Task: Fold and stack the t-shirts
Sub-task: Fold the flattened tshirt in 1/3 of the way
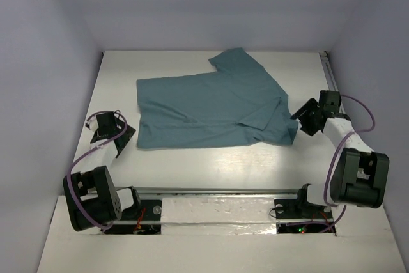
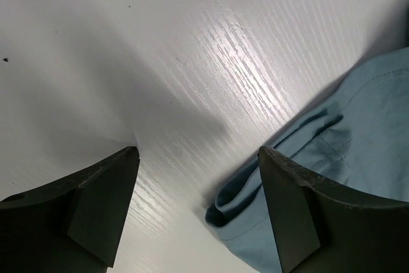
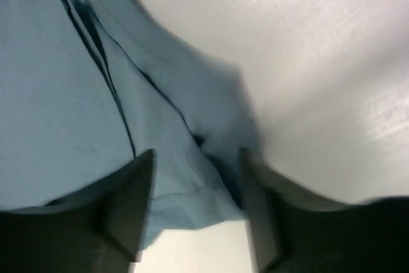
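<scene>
Your left gripper [image 2: 198,153] stands wide, holding nothing, beside the hem of the plain teal cotton t-shirt [image 1: 211,103]; your right gripper [image 3: 197,155], parted and empty, straddles its corner. All three views show white table [image 1: 211,165] free around it.

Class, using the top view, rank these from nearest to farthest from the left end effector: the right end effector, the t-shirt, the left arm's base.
From the left end effector:
1. t-shirt, its corner just beside it.
2. left arm's base, behind it, low in the view.
3. right end effector, far across, at the shirt's other end.
</scene>
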Available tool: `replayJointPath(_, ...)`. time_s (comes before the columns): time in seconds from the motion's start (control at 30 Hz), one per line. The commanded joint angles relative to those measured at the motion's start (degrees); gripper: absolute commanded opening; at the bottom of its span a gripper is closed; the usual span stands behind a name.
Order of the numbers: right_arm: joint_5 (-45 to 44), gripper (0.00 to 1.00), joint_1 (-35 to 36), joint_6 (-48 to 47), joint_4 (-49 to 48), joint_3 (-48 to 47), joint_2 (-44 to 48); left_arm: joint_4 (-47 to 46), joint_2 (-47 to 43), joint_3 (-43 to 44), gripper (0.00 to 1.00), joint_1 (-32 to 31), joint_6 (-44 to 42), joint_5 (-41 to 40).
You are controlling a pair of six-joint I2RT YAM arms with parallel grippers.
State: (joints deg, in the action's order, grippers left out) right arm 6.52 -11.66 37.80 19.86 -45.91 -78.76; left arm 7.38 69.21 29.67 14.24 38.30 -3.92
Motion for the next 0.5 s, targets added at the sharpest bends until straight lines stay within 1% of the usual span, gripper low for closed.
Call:
replayJointPath(0.0,-2.22,0.7,-0.03,-2.2,3.69,-0.05,4.22,1.59,0.49,-1.55,0.73,-0.7,1.33,1.99)
replayJointPath(0.03,-2.65,0.74,-0.03,-2.73,4.31,-0.4,6.75,1.5,0.49,-1.72,0.73,-0.7,1.33,2.34)
replayJointPath(0.07,-2.66,0.75,-0.03,-3.17,4.66,-0.93,7.91,1.59,0.92,-1.72,0.73,-0.7,1.25,2.78)
replayJointPath(0.1,-2.31,0.74,-0.03,-3.26,5.19,-2.24,8.7,1.68,1.1,-1.63,0.73,-1.66,1.16,3.13)
replayJointPath(0.13,-0.57,0.67,-0.03,-3.43,5.54,-2.78,9.32,1.68,1.19,-1.63,0.72,-2.28,1.16,2.87)
replayJointPath(0.17,0.67,0.5,1.1,-4.05,5.2,-3.04,10.28,1.59,1.1,-1.63,0.72,-3.94,1.16,2.43)
replayJointPath(0.2,3.29,0.17,3.46,-4.49,4.76,-3.65,10.29,1.41,1.1,-1.72,0.71,-4.74,1.25,1.82)
replayJointPath(0.23,4.19,0.05,5.14,-4.84,4.93,-4.36,9.69,1.41,1.1,-1.72,0.71,-5.53,1.25,1.47)
replayJointPath(0.27,4.2,0.0,7.16,-5.36,5.19,-5.06,7.16,2.02,1.1,-1.72,0.7,-6.5,1.33,0.94)
replayJointPath(0.3,3.68,0.0,9.35,-5.54,4.93,-5.59,5.83,2.29,0.93,-1.72,0.7,-8.68,1.51,-0.37)
replayJointPath(0.33,3.24,0.0,13.03,-5.55,3.88,-6.12,4.59,2.47,0.84,-1.63,0.7,-9.49,2.03,-0.73)
replayJointPath(0.43,2.88,0.0,16.4,-3.71,1.51,-7.44,-0.59,3.17,0.14,-1.98,0.7,-10.72,3.0,-1.61)
replayJointPath(0.47,2.79,0.06,17.19,-3.09,0.89,-7.44,-1.73,3.43,-0.13,-2.07,0.68,-10.72,3.18,-1.87)
